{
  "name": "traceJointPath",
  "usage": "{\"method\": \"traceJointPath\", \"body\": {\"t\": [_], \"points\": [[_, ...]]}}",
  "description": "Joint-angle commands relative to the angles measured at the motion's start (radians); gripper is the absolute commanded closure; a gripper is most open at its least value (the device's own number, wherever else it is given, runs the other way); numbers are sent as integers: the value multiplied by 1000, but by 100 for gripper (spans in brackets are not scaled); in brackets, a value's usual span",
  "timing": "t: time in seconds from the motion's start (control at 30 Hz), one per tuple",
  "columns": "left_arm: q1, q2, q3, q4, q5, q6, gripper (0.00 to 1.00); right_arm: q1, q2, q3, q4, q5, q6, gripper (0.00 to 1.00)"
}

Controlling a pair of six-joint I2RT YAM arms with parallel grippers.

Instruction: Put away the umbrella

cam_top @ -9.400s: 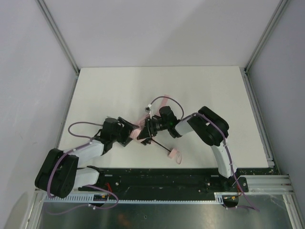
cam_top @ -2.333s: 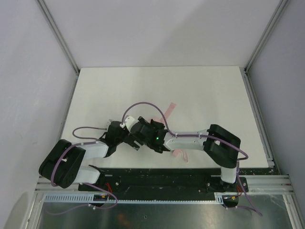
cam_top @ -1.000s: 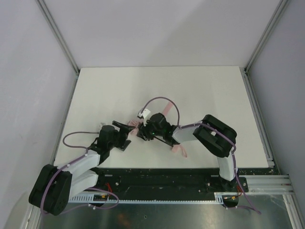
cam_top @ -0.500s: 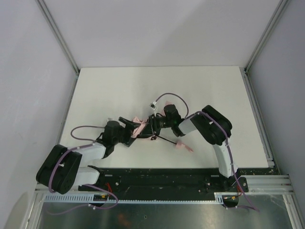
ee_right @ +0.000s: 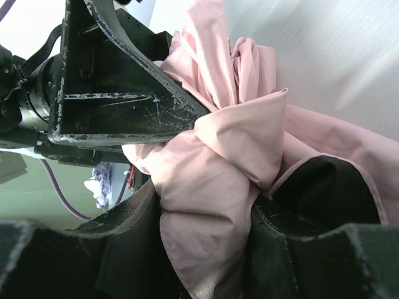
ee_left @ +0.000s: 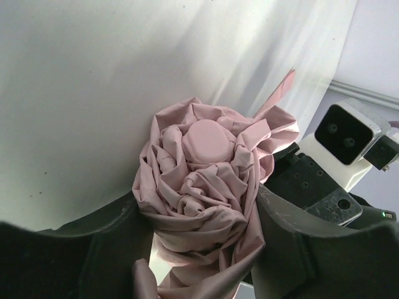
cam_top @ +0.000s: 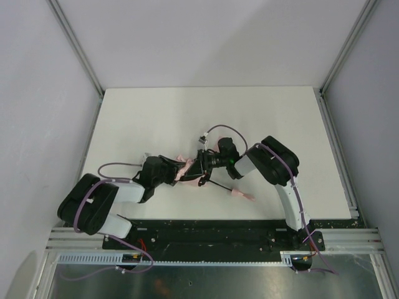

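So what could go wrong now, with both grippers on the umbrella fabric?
1. The left gripper and right gripper grip the umbrella only by thin fabric; a pull could tear it or let it slip.
2. The grippers are very close; they might collide.
3. The shaft and handle stick out unheld and may drag on the table.

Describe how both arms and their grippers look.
The left arm and right arm have white links between bulky black joints, with purple cables looping alongside. The left gripper and right gripper are black, with broad curved fingers; the left one's metal is scuffed.
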Motion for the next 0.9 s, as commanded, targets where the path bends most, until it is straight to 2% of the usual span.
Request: {"method": "traceJointPath", "body": {"t": [0.0,0.1,0.17,0.3,0.47,0.63,0.87], "points": [[-10,95,-53,-186,-137,98,51,30,46,-10,-64,-83,-45,100],[-11,91,-75,-160,-142,110,67,33,14,12,-157,-71,-87,99],[-10,80,-87,-155,-144,116,73,33,-32,30,-290,-22,-161,91],[-10,48,-100,-152,-151,133,84,34,-160,72,-641,206,-335,59],[-10,16,-103,-152,-142,143,88,42,-331,95,-870,419,-502,29],[-11,-9,-109,-152,-125,141,90,137,-491,94,-1011,717,-693,21],[-10,-44,-123,-155,-113,130,92,335,-493,108,-944,1032,-811,19]]}}
